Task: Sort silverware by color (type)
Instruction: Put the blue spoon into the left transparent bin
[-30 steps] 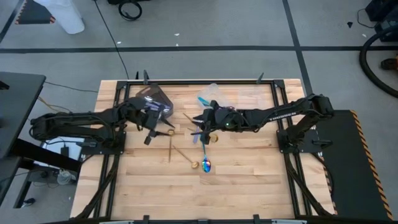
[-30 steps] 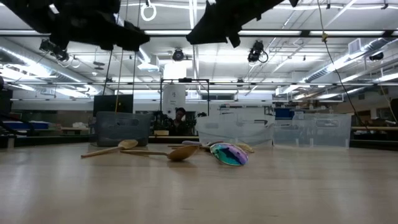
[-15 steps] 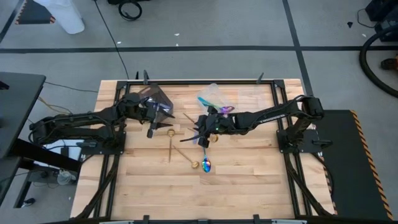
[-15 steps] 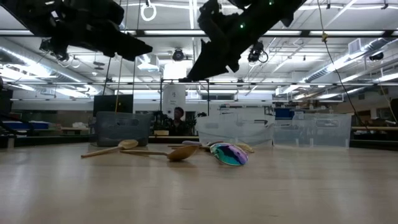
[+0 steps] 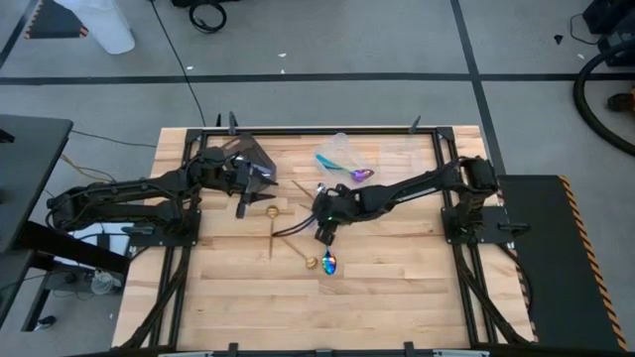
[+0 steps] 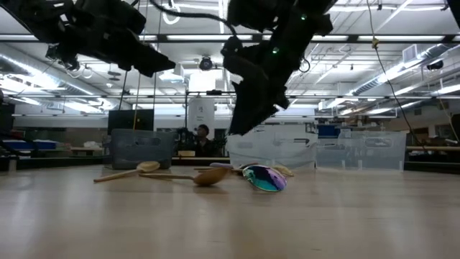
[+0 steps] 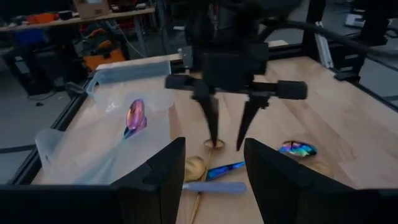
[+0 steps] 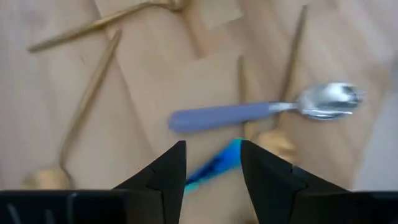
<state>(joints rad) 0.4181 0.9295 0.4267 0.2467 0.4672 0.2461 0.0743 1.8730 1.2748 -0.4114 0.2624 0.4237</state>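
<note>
right hand [image 5: 324, 226] spread, frame centre, above teal-handled spoon [image 8: 214, 165] | left hand [image 5: 241, 205] spread, upper left, empty | wooden desk [image 5: 397, 288]

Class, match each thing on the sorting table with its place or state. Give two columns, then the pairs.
1 right gripper
2 left gripper
3 purple spoon
4 silver spoon

A in the clear tub
B by the dark tub
C open, above the loose spoons
D lying on the table, lavender handle

Pairs: 1-C, 2-B, 3-A, 4-D
</note>
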